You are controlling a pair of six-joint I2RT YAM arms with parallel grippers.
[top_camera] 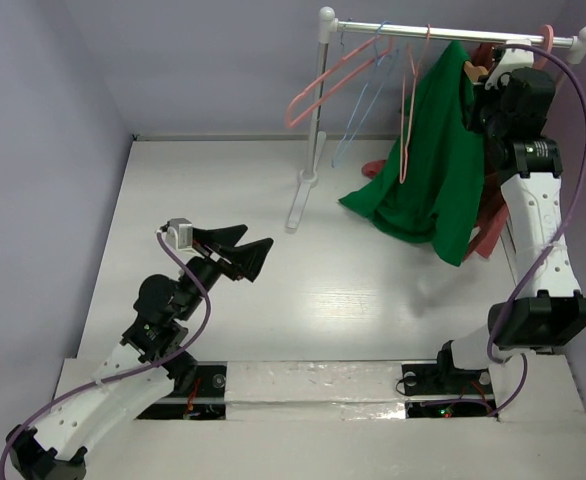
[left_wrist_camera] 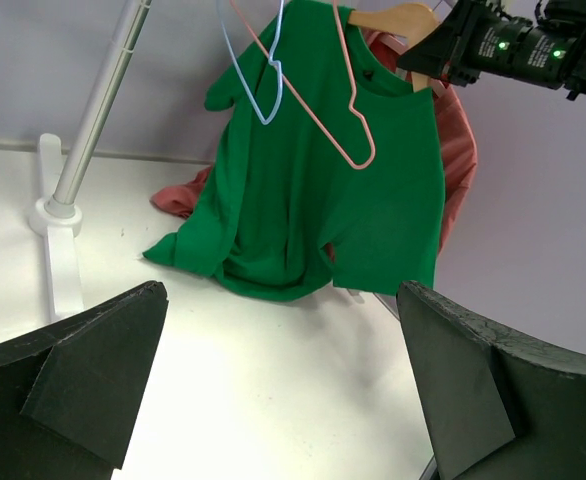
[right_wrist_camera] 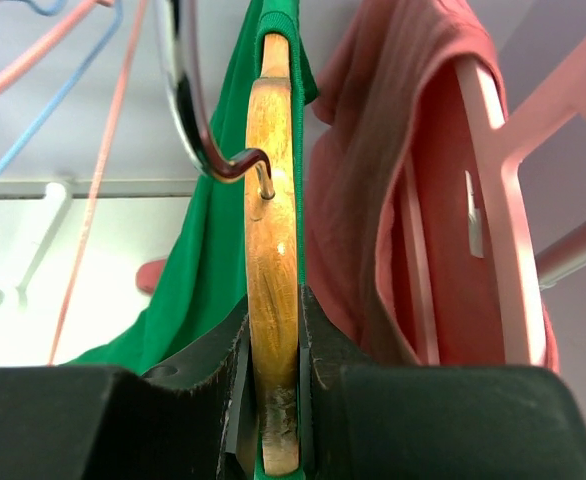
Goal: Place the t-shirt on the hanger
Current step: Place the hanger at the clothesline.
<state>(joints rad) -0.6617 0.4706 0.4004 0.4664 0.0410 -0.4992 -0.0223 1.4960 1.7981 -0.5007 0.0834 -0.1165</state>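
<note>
The green t-shirt [top_camera: 428, 150] hangs on the tan wooden hanger [top_camera: 471, 70] under the rack rail, its hem resting on the table. In the left wrist view the t-shirt [left_wrist_camera: 323, 190] drapes from the hanger [left_wrist_camera: 398, 20]. My right gripper [top_camera: 488, 85] is shut on the hanger's shoulder end. In the right wrist view my right gripper [right_wrist_camera: 273, 370] pinches the hanger [right_wrist_camera: 273, 200], with green cloth [right_wrist_camera: 208, 260] beside it and the metal hook [right_wrist_camera: 223, 160] above. My left gripper [top_camera: 258, 245] is open and empty over the table, far from the t-shirt; it also shows in the left wrist view [left_wrist_camera: 283, 385].
A white clothes rack [top_camera: 313, 120] stands at the back with its rail [top_camera: 453, 35] across the top. Thin pink hangers [top_camera: 323, 85] and a light-blue hanger [top_camera: 358, 110] hang on it. A salmon-red garment [top_camera: 493, 215] hangs behind the t-shirt on a pink hanger [right_wrist_camera: 503, 200].
</note>
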